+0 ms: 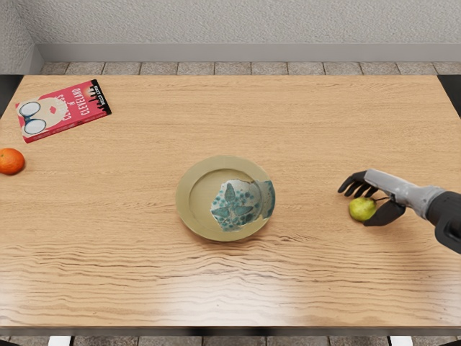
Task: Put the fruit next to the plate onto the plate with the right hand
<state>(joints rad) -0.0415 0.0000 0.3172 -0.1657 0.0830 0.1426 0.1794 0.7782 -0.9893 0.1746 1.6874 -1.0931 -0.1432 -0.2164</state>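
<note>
The right hand [373, 193] is reaching in from the right of the plate [189, 194] and is sitting spread around the pear [362, 209], with the fingers [353, 187] fanning out past its far side and the thumb [385, 215] lying at its near right. Whether they are pressing on it yet is not showing. The pear is resting on the table [216, 288], well right of the plate, not on it. To do this well, the hand is probably needing to close evenly on both sides so the round fruit is not squirting out, then lift clear before travelling left over the rim. Nothing is lying between pear and plate. Far left of the plate an orange [11, 161] is sitting at the table edge, and beyond it, up-left of the plate, a red book [63, 109] is lying flat.
</note>
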